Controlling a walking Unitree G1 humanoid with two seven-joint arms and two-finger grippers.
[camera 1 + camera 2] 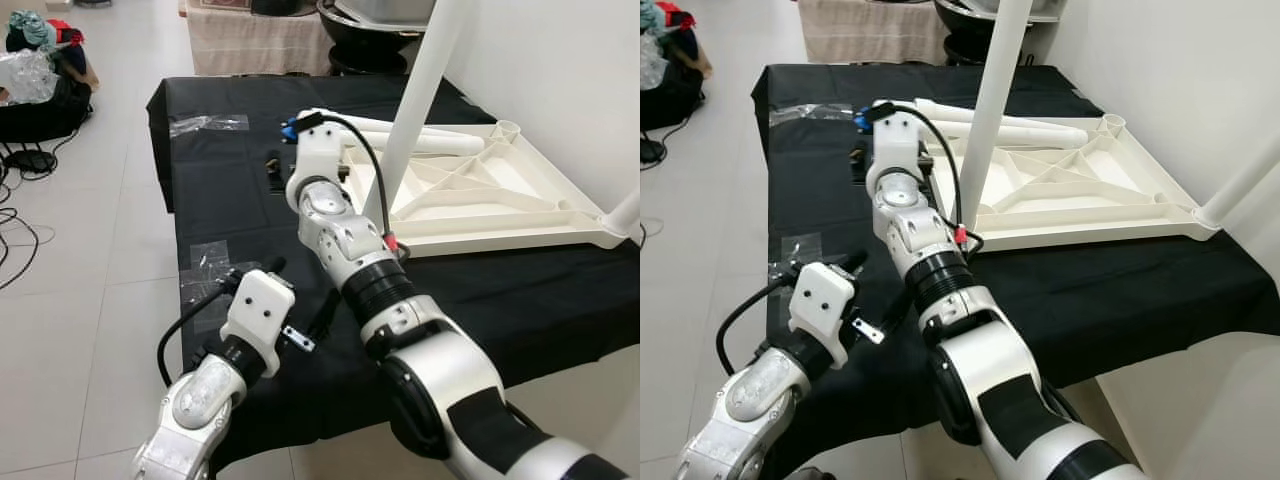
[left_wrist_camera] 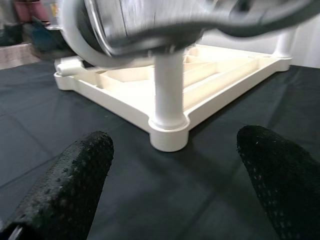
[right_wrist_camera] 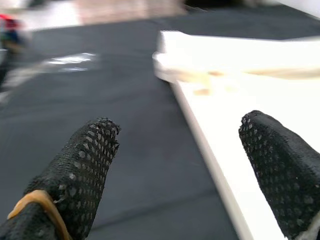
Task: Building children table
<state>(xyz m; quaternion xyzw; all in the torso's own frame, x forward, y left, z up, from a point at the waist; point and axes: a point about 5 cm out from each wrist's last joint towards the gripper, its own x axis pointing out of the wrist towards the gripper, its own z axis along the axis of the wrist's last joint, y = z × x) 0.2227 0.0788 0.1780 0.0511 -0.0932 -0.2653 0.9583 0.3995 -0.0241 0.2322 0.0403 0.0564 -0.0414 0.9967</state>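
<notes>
Head views: the white tabletop [image 1: 480, 190] lies upside down on the black cloth [image 1: 230, 200], ribs up so legs can go in; two fitted legs stand upright, a loose leg [image 1: 420, 140] lies flat along the far edge.
Left wrist: left gripper [image 2: 172, 175] spread wide, empty, facing one leg's corner socket [image 2: 169, 132].
Right wrist: right gripper [image 3: 182, 165] parted, probably over the tabletop's left edge; blurred.

Two silver jointed arms with black elbow bands, white camera housing on each wrist, looped black cables, small red clip on right forearm [image 1: 390, 242], blue connector [image 1: 288, 128], black dimpled fingers [image 2: 70, 185], tan band on one right finger [image 3: 37, 200]
</notes>
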